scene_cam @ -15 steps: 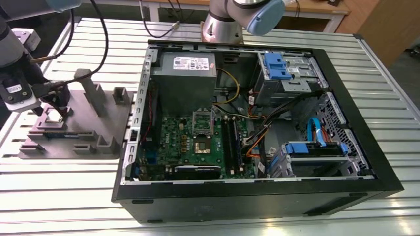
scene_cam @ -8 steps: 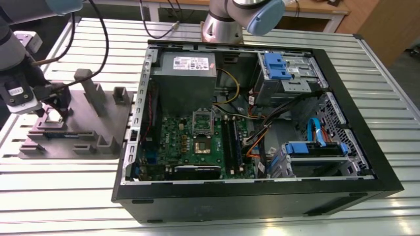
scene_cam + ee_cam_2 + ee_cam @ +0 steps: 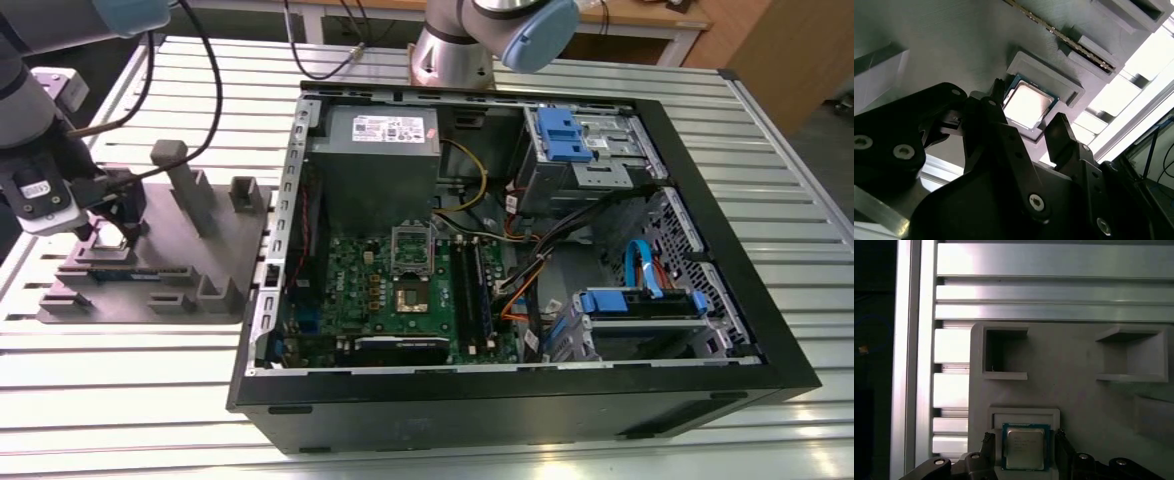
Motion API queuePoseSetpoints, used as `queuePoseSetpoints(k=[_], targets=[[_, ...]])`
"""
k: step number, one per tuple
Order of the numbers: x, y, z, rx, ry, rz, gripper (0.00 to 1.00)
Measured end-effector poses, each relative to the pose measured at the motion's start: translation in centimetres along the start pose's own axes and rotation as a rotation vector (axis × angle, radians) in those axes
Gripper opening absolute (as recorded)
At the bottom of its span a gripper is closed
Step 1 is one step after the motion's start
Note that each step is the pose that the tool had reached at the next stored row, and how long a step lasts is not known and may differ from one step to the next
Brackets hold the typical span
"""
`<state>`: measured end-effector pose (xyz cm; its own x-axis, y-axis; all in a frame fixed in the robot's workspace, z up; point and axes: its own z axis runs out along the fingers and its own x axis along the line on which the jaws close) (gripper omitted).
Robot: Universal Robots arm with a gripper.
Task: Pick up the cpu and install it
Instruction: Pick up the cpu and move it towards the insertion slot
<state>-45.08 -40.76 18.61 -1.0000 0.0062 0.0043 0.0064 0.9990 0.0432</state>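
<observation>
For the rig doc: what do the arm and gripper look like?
Arm: silver-grey tubes, pale blue joint caps, black cables trailing alongside. Gripper: black linkage fingers with silver screw heads.

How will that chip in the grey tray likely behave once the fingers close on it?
The chip looks flat, rigid and thin, so it probably won't flex or roll. Its smooth metal top and thin edges suggest a slippery, shallow grip for the gripper straddling it. Sitting in a recess of the tray, it would likely resist sideways pushes.
</observation>
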Motion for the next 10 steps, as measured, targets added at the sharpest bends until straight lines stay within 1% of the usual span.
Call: queuePoseSetpoints(k=[10], targets=[[0.13,-0.02,0.27,0.0009,0.0,0.0,0.59]])
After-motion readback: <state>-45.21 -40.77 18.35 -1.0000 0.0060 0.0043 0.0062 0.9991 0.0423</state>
